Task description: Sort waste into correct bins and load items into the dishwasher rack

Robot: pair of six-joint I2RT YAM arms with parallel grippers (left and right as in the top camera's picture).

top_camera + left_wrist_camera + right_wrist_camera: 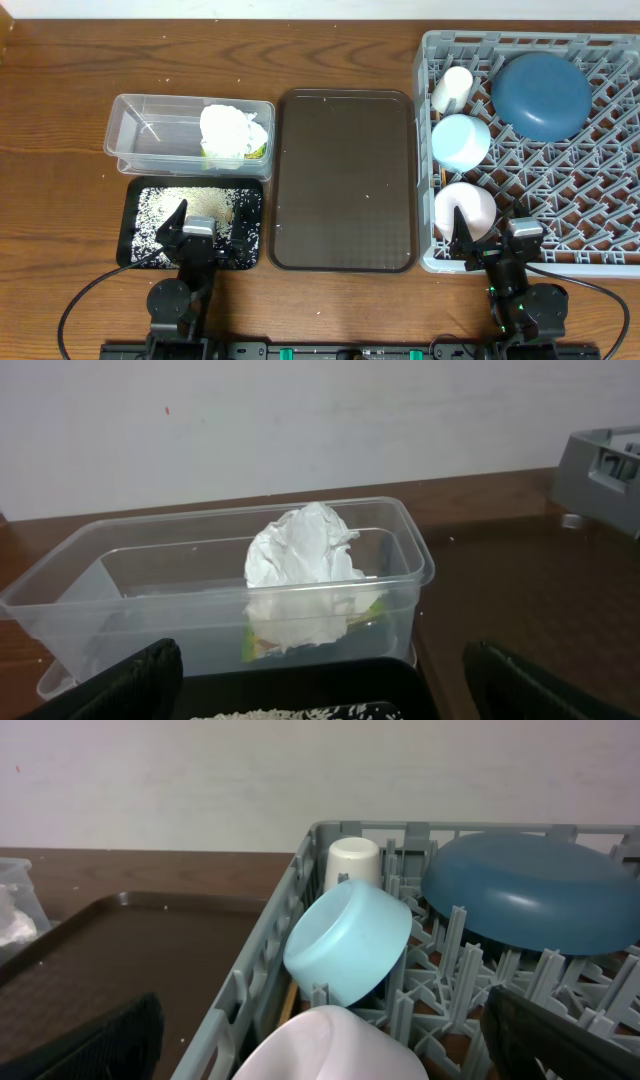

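Looks basically done: dishes (460, 140) sit peg-propped in the rack (590, 262) right of the brown tray (345, 180), presumably to drain. Napkins (232, 130) are in the clear tub (150, 125) and rice (190, 205) in the black tray (128, 222) in front of it. Left hand (203, 236) and right hand (495, 245) hang spread wide, empty.

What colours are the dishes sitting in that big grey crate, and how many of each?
Dark blue: 1, the plate
Light blue: 1, the small dish
Cream: 1, the cup
Pinkish white: 1, the bowl
Total: 4, all in the crate
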